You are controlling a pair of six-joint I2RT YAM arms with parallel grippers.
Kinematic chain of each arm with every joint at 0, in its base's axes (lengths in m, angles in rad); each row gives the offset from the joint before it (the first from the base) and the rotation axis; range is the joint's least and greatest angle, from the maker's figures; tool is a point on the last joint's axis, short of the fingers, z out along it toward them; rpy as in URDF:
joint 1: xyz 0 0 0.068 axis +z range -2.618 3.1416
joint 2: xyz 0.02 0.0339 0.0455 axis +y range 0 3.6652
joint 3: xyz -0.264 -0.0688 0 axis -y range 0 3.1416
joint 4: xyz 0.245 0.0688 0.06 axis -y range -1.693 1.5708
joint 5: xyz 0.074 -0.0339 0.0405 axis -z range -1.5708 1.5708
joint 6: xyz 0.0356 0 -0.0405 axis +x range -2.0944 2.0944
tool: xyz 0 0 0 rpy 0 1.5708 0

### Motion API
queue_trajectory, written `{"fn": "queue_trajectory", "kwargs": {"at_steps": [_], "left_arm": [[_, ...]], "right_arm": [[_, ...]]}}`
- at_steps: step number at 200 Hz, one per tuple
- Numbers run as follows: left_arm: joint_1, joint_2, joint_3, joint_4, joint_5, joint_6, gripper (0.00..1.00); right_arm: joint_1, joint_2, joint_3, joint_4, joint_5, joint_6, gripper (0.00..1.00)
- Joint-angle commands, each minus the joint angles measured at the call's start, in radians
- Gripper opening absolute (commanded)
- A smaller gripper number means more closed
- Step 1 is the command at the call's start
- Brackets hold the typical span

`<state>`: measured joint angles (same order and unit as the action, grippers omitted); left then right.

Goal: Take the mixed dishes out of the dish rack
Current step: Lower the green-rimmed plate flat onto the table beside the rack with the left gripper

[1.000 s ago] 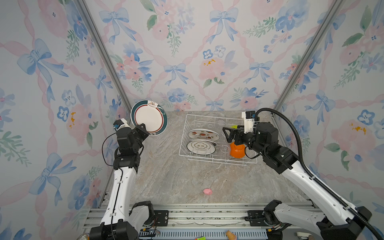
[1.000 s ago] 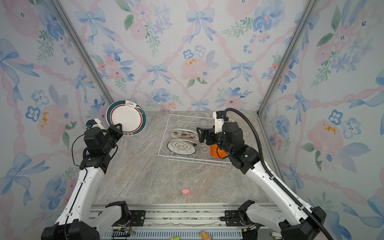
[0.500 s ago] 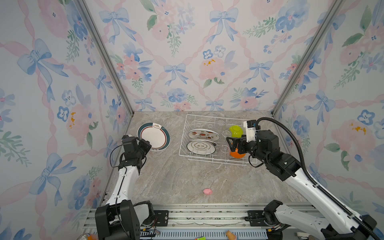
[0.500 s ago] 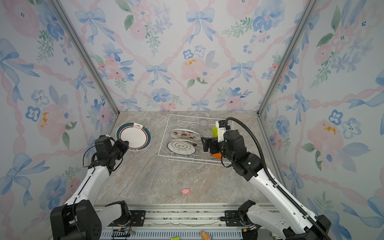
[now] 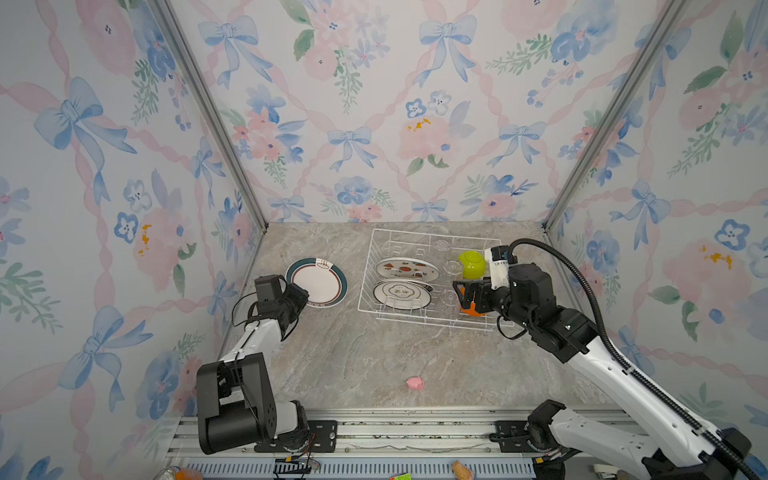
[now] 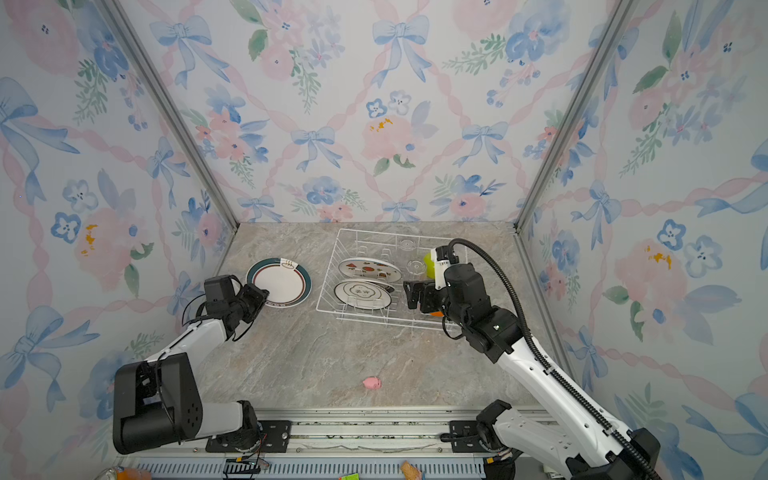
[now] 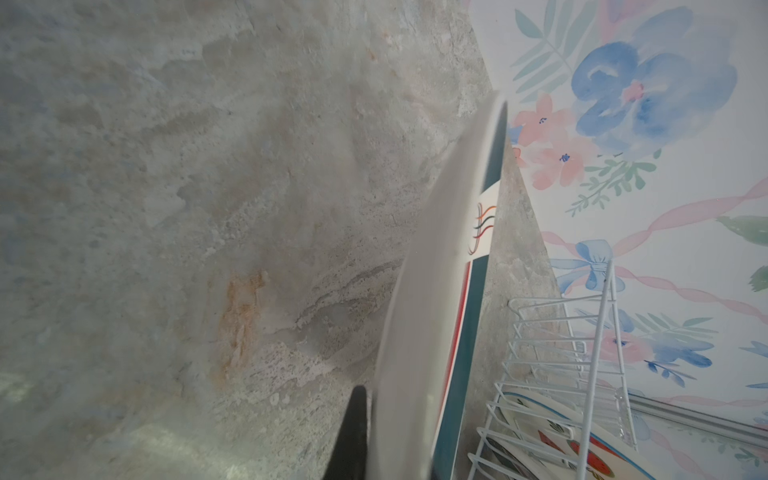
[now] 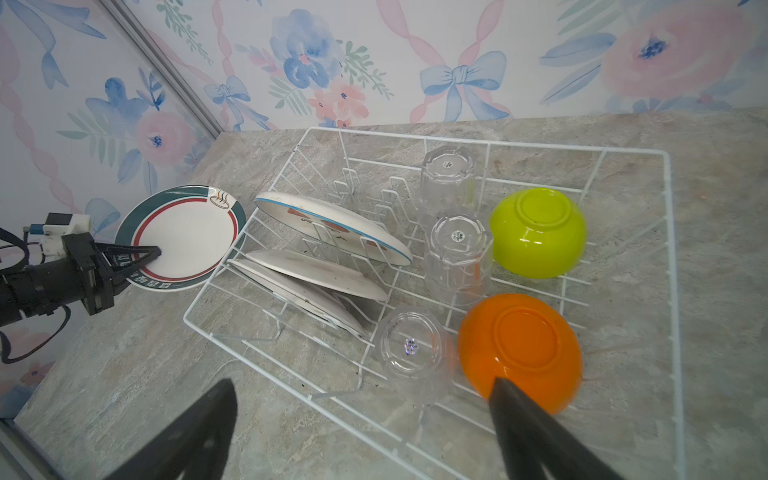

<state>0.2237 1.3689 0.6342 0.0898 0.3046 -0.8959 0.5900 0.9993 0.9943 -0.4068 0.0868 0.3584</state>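
One plate (image 5: 318, 283), edge tight in left tool (image 5: 302, 296); right tool (image 5: 463, 296) wide over rack (image 5: 419, 321) rim; open tabletop (image 5: 353, 353) between.

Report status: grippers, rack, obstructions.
Left gripper shut on green-rimmed plate, outside dish rack. Right gripper open, over rack by orange bowl. Lime-green bowl, glasses, plates in rack. Pink toy out front, blocking nothing.

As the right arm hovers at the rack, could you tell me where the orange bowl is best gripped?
The orange bowl sits upside down, foot ring up, in the dish rack's near corner. Probably pinch its near rim from the front: one of the right gripper's open fingers under the lip, one on the outer wall. A clear glass stands close beside it.
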Motion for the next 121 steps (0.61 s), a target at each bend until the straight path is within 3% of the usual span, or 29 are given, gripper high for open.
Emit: {"fn": "queue_trajectory", "kwargs": {"at_steps": [1,110,121], "left_arm": [[0.008,0.030,0.041,0.064,0.043,0.024,0.00],[-0.016,0.116,-0.044,0.060,0.043,0.061,0.00],[-0.022,0.116,-0.054,0.060,0.036,0.066,0.04]], "right_arm": [[-0.004,0.013,-0.014,-0.037,0.001,0.010,0.97],[-0.003,0.075,-0.008,-0.057,-0.008,0.019,0.97],[-0.002,0.078,-0.008,-0.058,-0.009,0.020,0.97]]}}
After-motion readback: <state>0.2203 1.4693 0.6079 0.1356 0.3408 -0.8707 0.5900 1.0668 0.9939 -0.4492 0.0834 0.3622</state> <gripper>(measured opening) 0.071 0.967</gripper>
